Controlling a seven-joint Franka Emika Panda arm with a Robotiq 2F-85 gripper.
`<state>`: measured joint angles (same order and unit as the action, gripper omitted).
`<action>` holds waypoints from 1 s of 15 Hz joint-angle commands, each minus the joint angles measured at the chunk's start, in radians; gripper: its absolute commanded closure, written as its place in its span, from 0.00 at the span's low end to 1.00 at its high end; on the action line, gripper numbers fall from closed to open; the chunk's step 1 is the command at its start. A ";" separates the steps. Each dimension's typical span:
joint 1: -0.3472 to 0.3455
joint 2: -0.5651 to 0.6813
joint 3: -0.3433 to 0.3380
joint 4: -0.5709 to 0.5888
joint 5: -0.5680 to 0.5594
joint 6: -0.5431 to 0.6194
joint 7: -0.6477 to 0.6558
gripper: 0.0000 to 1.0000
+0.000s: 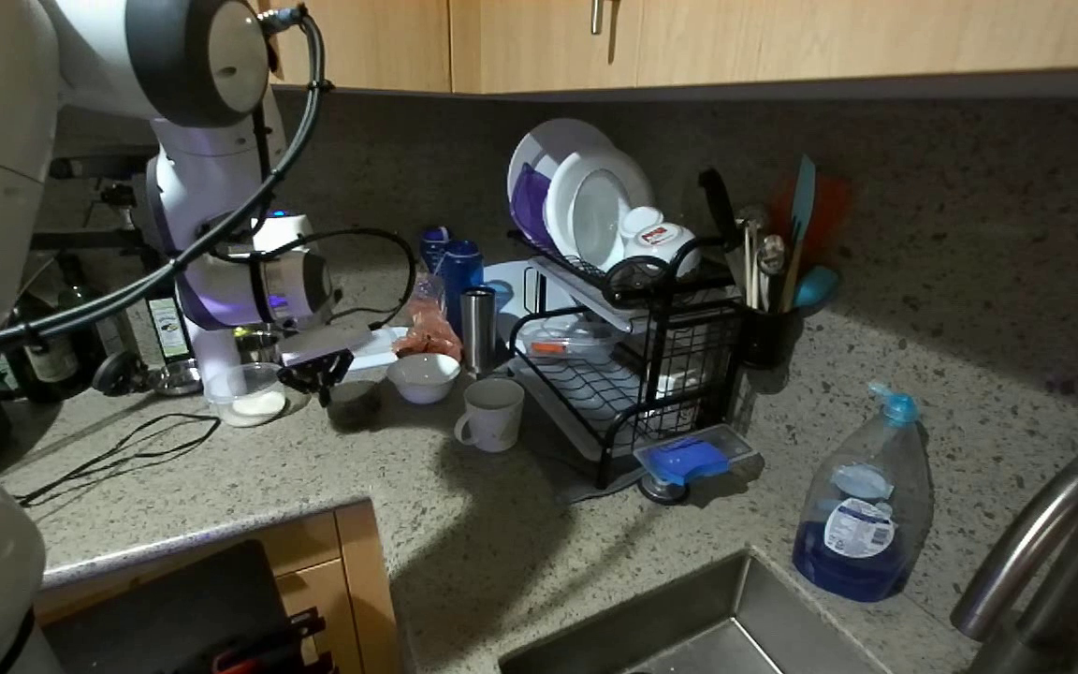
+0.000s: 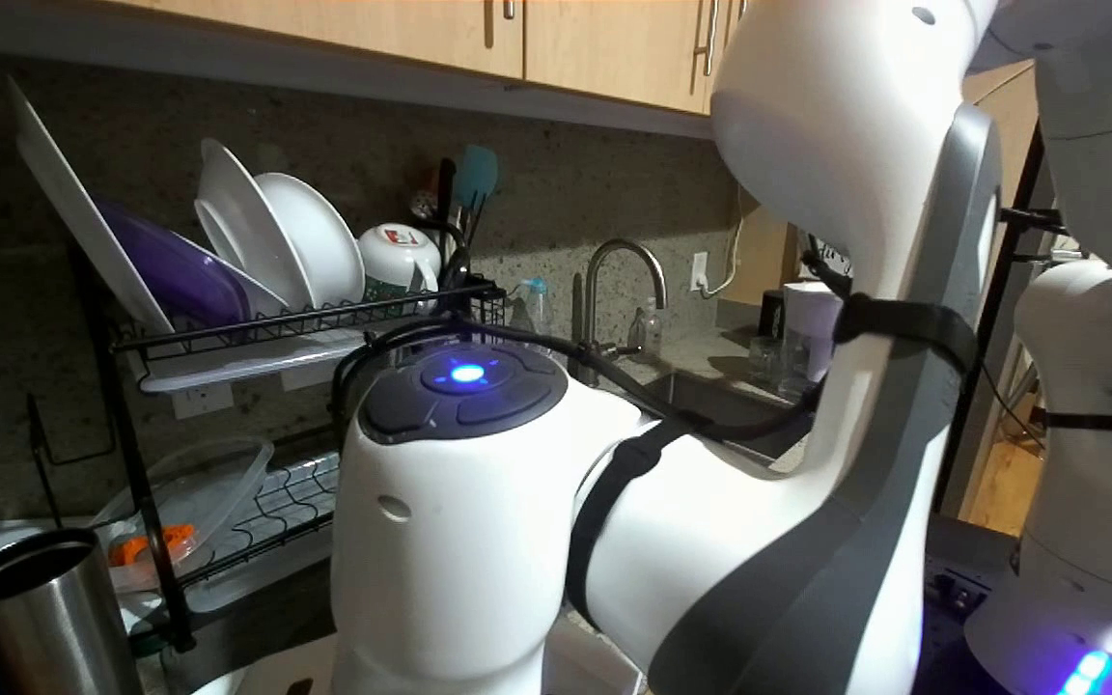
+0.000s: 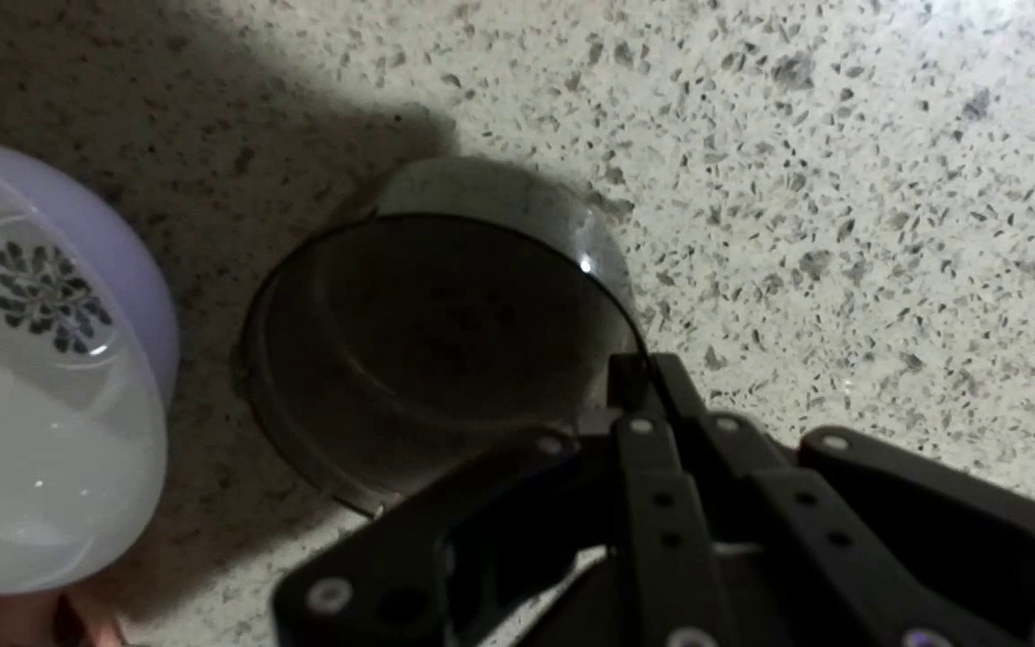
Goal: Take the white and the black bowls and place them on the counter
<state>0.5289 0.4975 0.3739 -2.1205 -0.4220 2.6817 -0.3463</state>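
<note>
Black bowl (image 3: 446, 332), one: rim pinched between the fingers (image 3: 650, 458); release apparently outstanding. White bowl (image 3: 41, 404), one: beyond it from the fingers, on the counter (image 3: 859, 225); placement seemingly done.

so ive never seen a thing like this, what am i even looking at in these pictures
The robot arm is the big, mostly white machine. Two pictures come from cameras standing outside it; the close-up comes from a camera on its wrist, looking down past the tool. On the speckled counter you can see a white bowl, a mug, a black dish rack and a bottle of blue liquid. The tool is shut on the rim of a dark bowl; I can't tell whether that bowl is lifted off the counter.
</note>
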 commanded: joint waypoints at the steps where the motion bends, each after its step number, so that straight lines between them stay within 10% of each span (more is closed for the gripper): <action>1: -0.006 0.010 -0.003 -0.003 0.001 -0.004 0.005 0.96; 4: -0.007 0.018 -0.004 -0.004 0.001 -0.002 0.006 0.95; 15: 0.027 -0.068 -0.035 -0.064 -0.036 0.039 0.101 0.07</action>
<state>0.5334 0.5059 0.3683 -2.1235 -0.4286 2.6915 -0.3158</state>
